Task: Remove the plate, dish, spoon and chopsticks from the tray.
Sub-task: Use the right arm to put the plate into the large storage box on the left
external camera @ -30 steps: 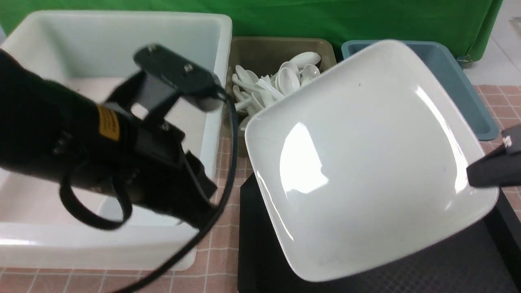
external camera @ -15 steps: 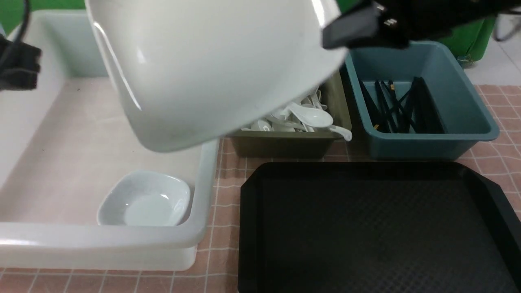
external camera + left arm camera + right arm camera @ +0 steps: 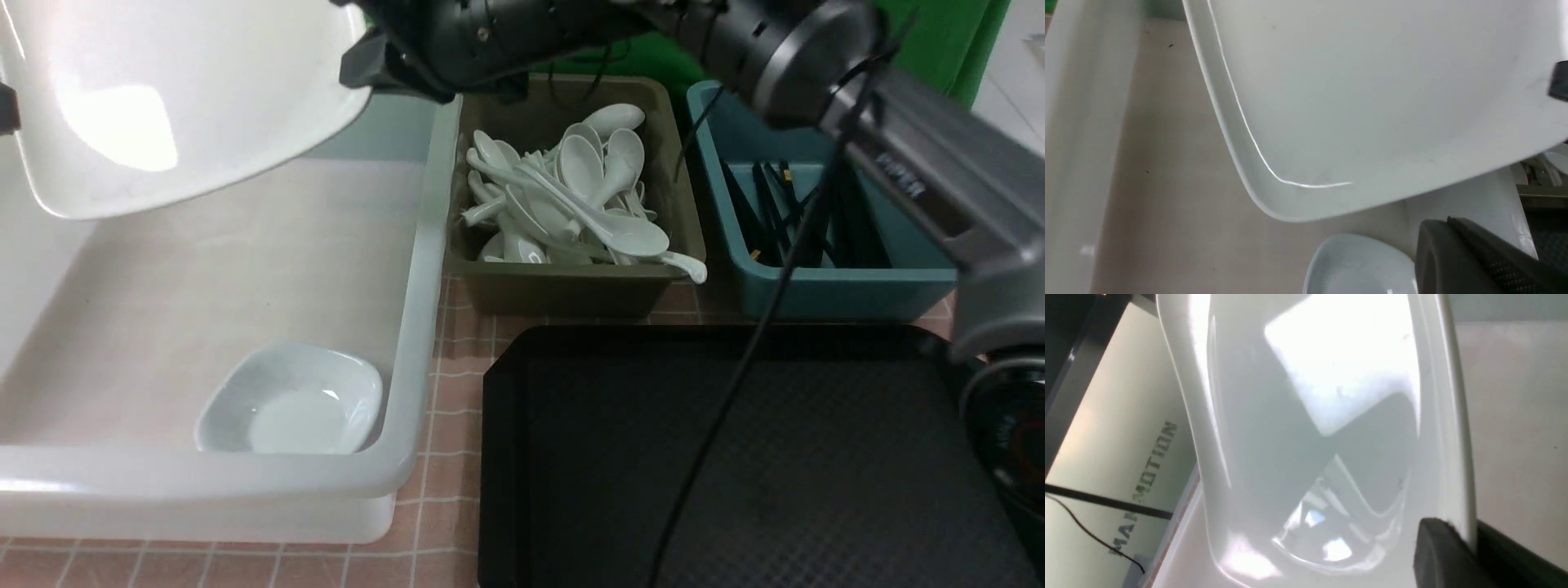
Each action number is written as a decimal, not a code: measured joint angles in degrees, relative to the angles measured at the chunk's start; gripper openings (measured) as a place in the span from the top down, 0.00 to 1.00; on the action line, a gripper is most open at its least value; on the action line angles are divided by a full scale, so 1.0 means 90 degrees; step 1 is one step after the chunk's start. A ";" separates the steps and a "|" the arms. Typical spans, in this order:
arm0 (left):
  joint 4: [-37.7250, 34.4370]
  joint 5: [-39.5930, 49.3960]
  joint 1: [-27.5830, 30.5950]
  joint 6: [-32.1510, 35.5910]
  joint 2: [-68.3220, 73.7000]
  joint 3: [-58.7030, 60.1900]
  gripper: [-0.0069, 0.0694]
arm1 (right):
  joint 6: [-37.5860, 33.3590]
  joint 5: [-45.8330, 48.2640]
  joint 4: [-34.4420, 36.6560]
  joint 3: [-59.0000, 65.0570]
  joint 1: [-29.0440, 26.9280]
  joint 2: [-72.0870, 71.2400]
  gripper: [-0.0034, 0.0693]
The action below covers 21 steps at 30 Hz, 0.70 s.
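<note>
plate (image 3: 163,106) is held tilted in the air above the tub (image 3: 408,343), not yet set down. its rim is pinched by the right gripper (image 3: 1466,539). left gripper (image 3: 1437,241) is pressed together near the plate, with nothing seen in it. dish (image 3: 290,400) lies in the tub's near corner. spoons (image 3: 571,188) are heaped in the olive bin (image 3: 571,290), chopsticks (image 3: 784,212) in the blue bin (image 3: 849,290). nothing is seen on the tray (image 3: 735,457). judged: only the plate's release is left.
</note>
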 joint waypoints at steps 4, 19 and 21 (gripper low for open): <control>0.0000 -0.0009 0.0000 0.0000 0.0000 0.0000 0.91 | 0.0282 -0.0241 -0.0052 -0.0001 0.0000 0.0327 0.85; 0.0006 -0.0152 0.0000 0.0005 0.0000 0.0000 0.91 | 0.0582 -0.0323 -0.0475 -0.0006 0.0014 0.0685 0.79; 0.0006 -0.0152 0.0000 0.0005 0.0000 0.0000 0.91 | 0.0685 -0.0292 -0.0486 -0.0006 0.0014 0.0685 0.73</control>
